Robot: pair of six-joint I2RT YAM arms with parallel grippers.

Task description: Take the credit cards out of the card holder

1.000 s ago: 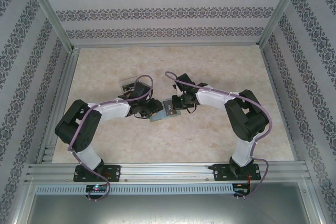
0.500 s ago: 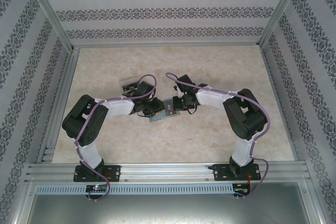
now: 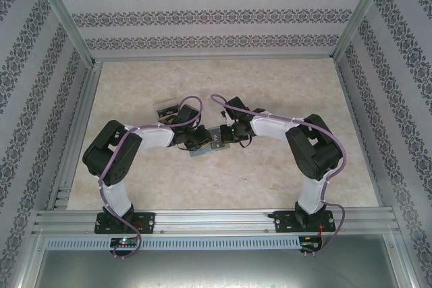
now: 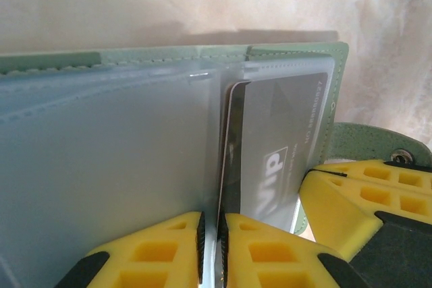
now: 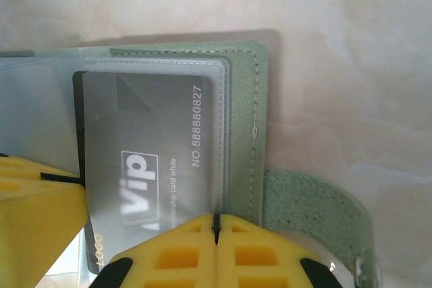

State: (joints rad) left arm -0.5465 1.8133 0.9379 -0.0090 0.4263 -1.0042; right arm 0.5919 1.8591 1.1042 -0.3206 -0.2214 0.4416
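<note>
Right gripper pinches the card holder (image 5: 244, 99) showing dark card (image 5: 148, 133) "Vip NO.888880827".

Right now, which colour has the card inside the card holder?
The credit card is dark grey with pale lettering; the right wrist view shows it best.

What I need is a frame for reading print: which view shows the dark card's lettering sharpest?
Right wrist: dark card lettering crisp, slightly hazed by the sleeve; left wrist: card foreshortened, lettering softer; top external: card holder too small to read.
</note>
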